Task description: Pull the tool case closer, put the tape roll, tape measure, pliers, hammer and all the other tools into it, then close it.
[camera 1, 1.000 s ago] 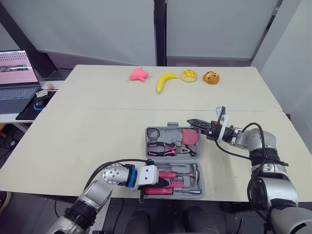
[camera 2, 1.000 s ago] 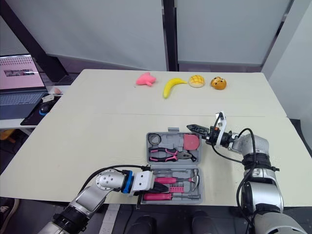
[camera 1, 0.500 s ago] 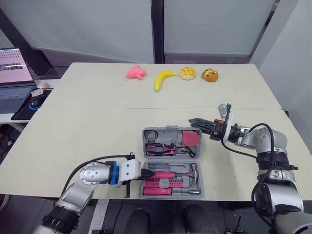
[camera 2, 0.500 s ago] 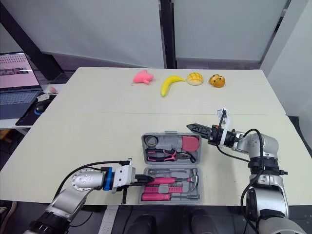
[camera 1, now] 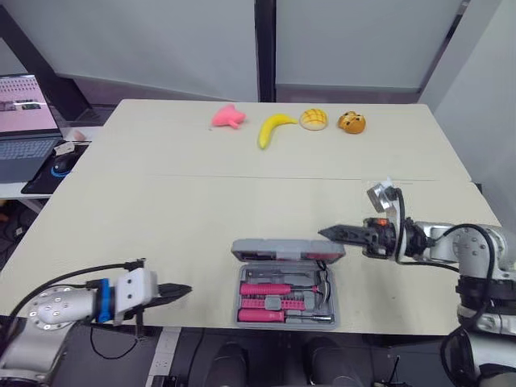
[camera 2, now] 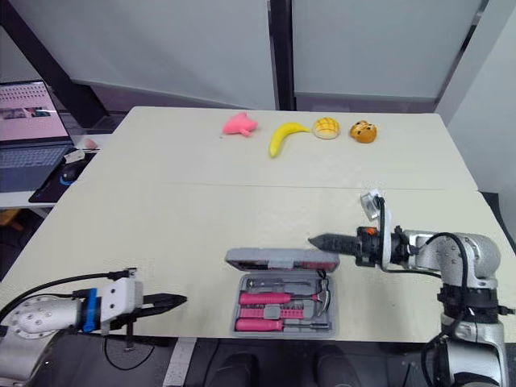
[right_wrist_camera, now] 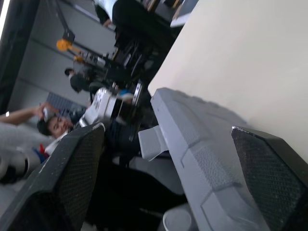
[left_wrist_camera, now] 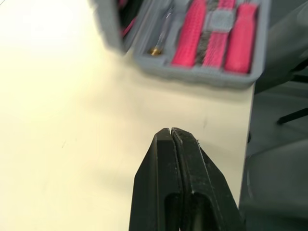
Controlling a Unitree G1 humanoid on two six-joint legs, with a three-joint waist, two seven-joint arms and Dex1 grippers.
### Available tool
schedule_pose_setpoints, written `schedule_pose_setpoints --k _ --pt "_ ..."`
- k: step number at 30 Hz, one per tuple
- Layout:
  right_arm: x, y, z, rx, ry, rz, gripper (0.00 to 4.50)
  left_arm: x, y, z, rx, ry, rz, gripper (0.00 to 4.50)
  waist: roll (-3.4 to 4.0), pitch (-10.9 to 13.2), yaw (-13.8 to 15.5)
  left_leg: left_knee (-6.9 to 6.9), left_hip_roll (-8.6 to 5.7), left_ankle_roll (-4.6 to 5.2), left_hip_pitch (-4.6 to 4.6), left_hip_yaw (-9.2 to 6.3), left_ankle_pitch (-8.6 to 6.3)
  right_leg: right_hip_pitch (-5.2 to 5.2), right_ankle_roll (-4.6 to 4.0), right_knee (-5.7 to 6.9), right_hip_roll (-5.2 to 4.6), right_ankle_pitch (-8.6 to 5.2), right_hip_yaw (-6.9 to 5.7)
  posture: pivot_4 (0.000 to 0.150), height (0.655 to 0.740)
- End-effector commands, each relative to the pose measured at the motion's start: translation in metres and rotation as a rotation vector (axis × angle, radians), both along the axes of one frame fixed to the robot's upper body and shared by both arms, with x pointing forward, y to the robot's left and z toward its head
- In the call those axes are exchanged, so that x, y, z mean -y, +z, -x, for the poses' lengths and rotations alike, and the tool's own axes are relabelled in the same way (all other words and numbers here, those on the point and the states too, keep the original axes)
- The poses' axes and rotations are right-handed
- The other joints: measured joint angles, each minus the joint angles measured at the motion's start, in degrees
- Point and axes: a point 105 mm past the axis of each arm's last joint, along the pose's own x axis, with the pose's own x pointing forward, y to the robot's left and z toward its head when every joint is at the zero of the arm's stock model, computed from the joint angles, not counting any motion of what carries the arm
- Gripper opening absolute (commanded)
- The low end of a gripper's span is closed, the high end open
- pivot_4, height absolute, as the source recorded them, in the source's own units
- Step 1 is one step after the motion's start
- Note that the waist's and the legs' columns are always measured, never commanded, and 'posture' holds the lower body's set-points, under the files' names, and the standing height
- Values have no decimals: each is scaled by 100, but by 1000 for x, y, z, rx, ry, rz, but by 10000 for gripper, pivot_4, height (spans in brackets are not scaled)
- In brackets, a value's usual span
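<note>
Grey tool case (camera 1: 239,302), lid (camera 1: 288,250) half-raised, shows three pink-handled tools (camera 1: 266,289).

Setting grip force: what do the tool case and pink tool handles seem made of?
The tool case: moulded grey plastic, matte; pebbled panels and a moulded latch tab show on the lid. The pink handles: probably plastic or rubber, lightly textured.

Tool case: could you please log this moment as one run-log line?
tool case lid half-raised | right gripper at lid, fingers open | left gripper shut, clear of case
</note>
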Motion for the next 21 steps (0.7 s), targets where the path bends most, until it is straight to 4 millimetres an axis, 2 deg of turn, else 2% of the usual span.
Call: schedule_pose_setpoints --k 1,3,5,8,11,16,20,21 --pt "0 11 32 54 115 25 44689 -19 14 -23 124 90 -16 0 -15 11 32 1 0 0 -6 -3 0 -5 0 1 0 0 -3 1500 7400" --pt "4 13 39 78 117 45 44689 -17 16 -33 166 104 -5 0 -25 17 46 3 0 0 -11 -2 0 -9 3 1 0 2 -3 1500 7400" --pt "9 16 36 184 83 115 44689 -13 18 -43 196 119 9 0 -32 21 54 7 0 0 -11 4 0 -8 11 0 -1 7 5 1500 7400" --pt "22 7 9 485 -40 330 45000 -11 27 -54 224 148 40 5896 -51 27 30 9 -1 0 -10 10 0 -9 16 -1 -2 10 9 1500 7400" --pt "41 -12 -8 750 -30 551 45000 -11 33 -61 217 165 68 15001 -60 28 17 6 2 -1 -11 8 0 -16 15 -1 0 9 6 1500 7400" --pt "79 -43 -35 994 13 787 45000 -7 38 -73 161 175 108 30388 -69 34 -1 9 -1 -2 -18 14 1 -25 17 1 -2 11 10 1500 7400" --pt "94 -51 -51 1060 -38 811 45000 -7 37 -83 131 188 120 43539 -68 35 -15 9 -2 -1 -17 17 1 -26 14 6 -2 13 15 1500 7400" --pt "95 -51 -53 1063 -50 800 45000 -9 37 -86 137 194 114 44795 -69 35 -22 9 -3 -1 -16 17 1 -26 8 9 -2 16 15 1500 7400"
